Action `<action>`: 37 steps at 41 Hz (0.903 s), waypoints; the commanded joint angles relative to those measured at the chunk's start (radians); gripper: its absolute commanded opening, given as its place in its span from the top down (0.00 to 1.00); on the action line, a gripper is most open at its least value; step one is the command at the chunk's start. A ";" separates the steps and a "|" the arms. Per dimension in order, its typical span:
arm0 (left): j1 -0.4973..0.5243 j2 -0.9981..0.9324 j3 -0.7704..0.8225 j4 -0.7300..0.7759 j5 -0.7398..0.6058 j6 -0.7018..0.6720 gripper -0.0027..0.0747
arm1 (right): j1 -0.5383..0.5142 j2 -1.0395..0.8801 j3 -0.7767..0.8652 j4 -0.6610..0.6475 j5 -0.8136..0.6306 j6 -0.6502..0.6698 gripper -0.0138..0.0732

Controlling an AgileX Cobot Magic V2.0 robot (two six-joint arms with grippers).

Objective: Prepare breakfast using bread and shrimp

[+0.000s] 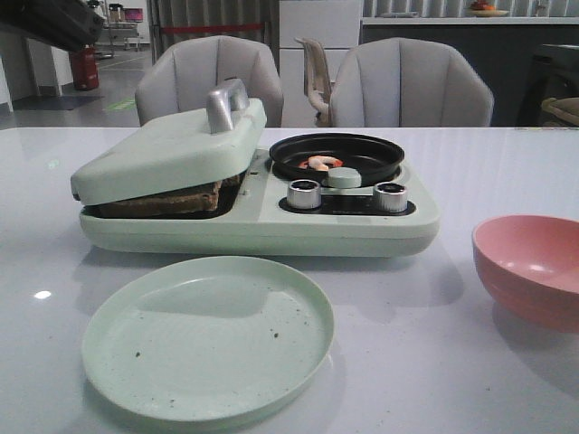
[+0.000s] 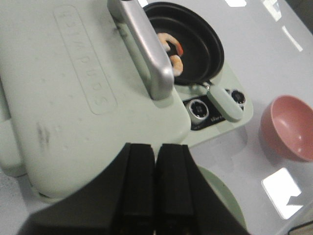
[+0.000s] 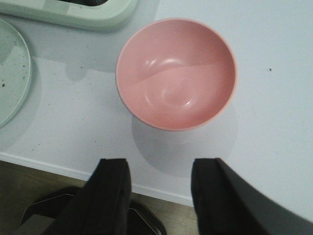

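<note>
Bread (image 1: 167, 201) sits in the left bay of the breakfast maker (image 1: 262, 231), dark-toasted edge showing under the lid (image 1: 172, 149), which rests tilted on it, not fully down. Left gripper (image 2: 157, 181) hovers above the lid, near its metal handle (image 2: 146, 49), jaws together, holding nothing. Shrimp (image 1: 321, 163) lies in the black pan (image 1: 336, 155) on the maker's right side; wrist view shows two or so curled pieces. Green plate (image 1: 208, 336) in front of the maker, bare. Pink bowl (image 3: 176, 73) at far right, bare. Right gripper (image 3: 159, 196) hovers over the table edge beside the bowl, jaws apart, nothing between. Risks, judged: shut jaws must open before taking the handle; a glancing grab could slip off the smooth metal and drop the lid on the bread. Bread looks dark, may overtoast.
</note>
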 commanded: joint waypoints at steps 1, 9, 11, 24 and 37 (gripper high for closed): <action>-0.063 -0.113 0.029 0.032 -0.069 0.011 0.84 | -0.001 -0.011 -0.025 -0.005 -0.056 -0.001 0.36; -0.212 -0.267 0.117 0.186 -0.109 -0.013 0.83 | -0.001 -0.011 -0.025 -0.005 -0.056 -0.001 0.36; -0.247 -0.299 0.134 0.239 -0.121 -0.064 0.83 | -0.001 -0.011 -0.025 -0.005 -0.056 -0.001 0.36; -0.360 -0.449 0.188 0.873 -0.118 -0.678 0.83 | -0.001 -0.011 -0.025 -0.004 -0.056 -0.001 0.36; -0.360 -0.473 0.204 0.867 -0.107 -0.678 0.84 | -0.001 -0.007 -0.025 -0.004 -0.067 -0.001 0.36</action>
